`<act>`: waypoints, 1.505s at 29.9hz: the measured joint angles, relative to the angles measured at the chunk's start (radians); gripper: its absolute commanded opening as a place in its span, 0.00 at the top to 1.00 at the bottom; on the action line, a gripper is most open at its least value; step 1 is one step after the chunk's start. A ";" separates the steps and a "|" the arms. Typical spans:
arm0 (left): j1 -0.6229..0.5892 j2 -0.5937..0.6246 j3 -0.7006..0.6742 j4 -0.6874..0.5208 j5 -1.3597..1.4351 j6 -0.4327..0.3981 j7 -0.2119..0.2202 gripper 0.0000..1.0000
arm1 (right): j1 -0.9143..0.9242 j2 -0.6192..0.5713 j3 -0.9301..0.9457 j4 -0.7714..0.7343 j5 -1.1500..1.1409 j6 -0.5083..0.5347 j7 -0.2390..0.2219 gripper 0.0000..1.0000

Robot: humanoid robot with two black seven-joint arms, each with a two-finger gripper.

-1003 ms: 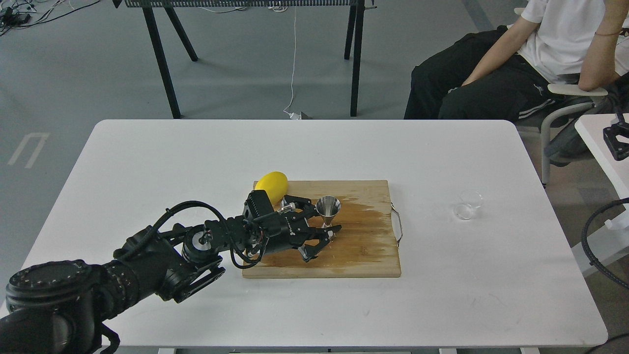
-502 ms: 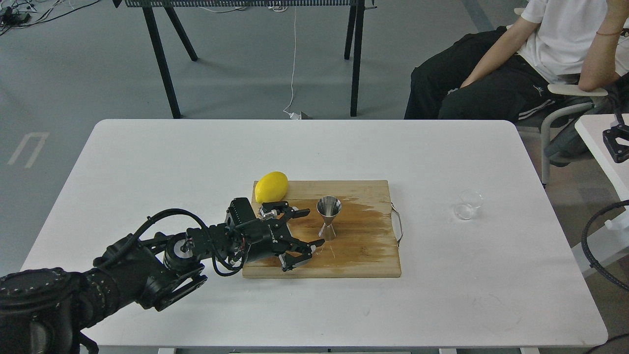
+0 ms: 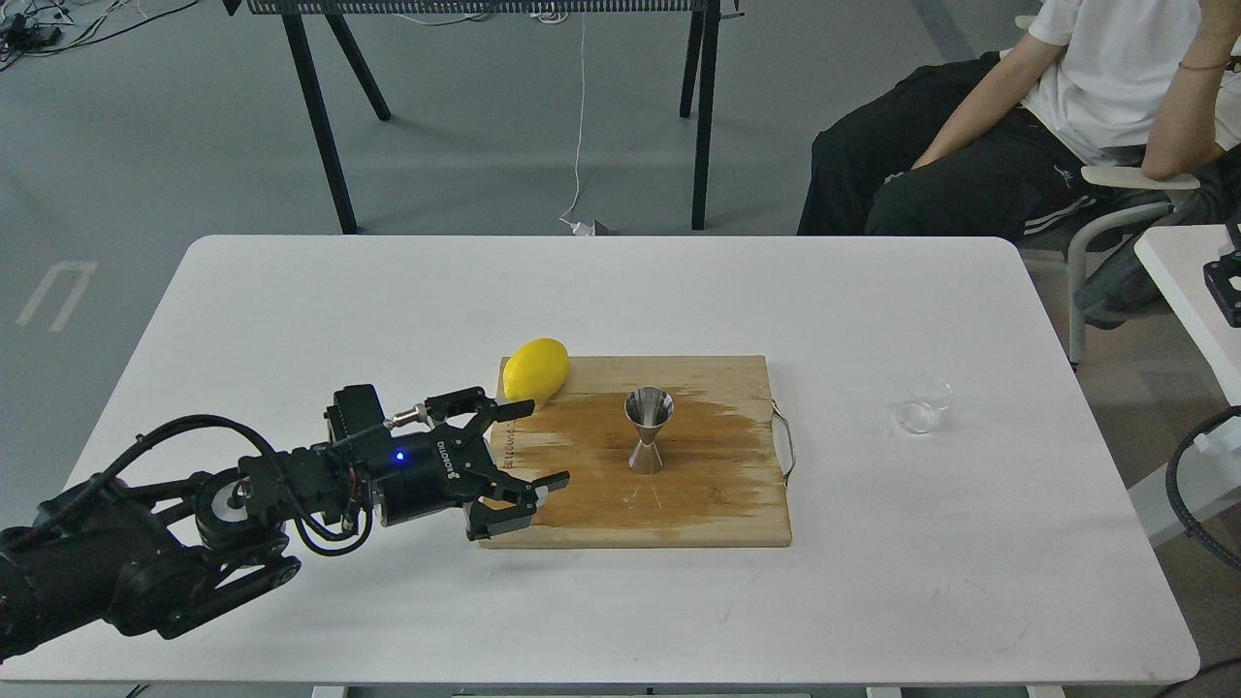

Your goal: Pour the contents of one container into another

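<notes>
The steel jigger (image 3: 648, 427) stands upright in the middle of the wooden cutting board (image 3: 717, 504). My left gripper (image 3: 545, 444) is open over the board's left edge, fingers pointing right, with nothing between them and a clear gap to the jigger. The small clear cup (image 3: 921, 405) sits on the white table to the right of the board, far from the left gripper. At the right edge of the view a small black part of my right gripper (image 3: 1224, 288) shows; its fingers cannot be made out.
A yellow lemon (image 3: 535, 368) lies at the board's far left corner, just beyond my upper finger. A wet stain covers the board's middle. The board's metal handle (image 3: 785, 441) faces the cup. A seated person (image 3: 1018, 126) is beyond the table's far right corner.
My left gripper has drawn back to the left, from around the jigger's base to the board's left edge, staying open. The jigger stays upright in place. The cup has not moved.
</notes>
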 measured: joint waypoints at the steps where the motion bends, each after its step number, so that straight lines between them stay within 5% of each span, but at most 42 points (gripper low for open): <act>1: 0.000 0.016 -0.003 -0.015 -0.058 0.000 -0.001 0.06 | -0.001 0.000 0.000 0.000 0.000 0.000 0.000 0.00; 7: -0.021 0.083 -0.050 -0.060 -0.438 0.000 -0.020 0.05 | -0.002 -0.009 -0.014 -0.024 -0.015 0.000 0.000 0.00; 11: -0.021 0.083 -0.214 -0.088 -0.661 -0.018 -0.024 0.00 | 0.020 -0.044 -0.048 -0.055 -0.023 0.000 -0.006 0.00; 21: 0.004 -0.014 -0.558 -0.068 -1.237 -0.278 -0.024 0.00 | -0.047 -0.039 -0.062 0.038 -0.016 0.000 -0.010 0.01; 26: -0.008 -0.060 -0.622 0.039 -1.534 -0.511 -0.024 0.00 | -0.143 -0.026 -0.050 0.115 0.055 0.000 -0.006 0.01; 31: -0.019 -0.063 -0.655 0.161 -1.689 -0.657 -0.024 0.00 | -0.257 0.000 -0.055 0.180 0.202 0.000 -0.006 0.01; 41: -0.043 -0.129 -0.723 0.392 -1.947 -0.800 0.066 0.00 | -0.400 0.108 -0.067 0.366 0.220 -0.008 -0.009 0.00; 45: -0.050 -0.152 -0.727 0.422 -1.968 -0.808 0.067 0.00 | -0.392 0.150 -0.069 0.424 0.220 -0.150 -0.030 0.00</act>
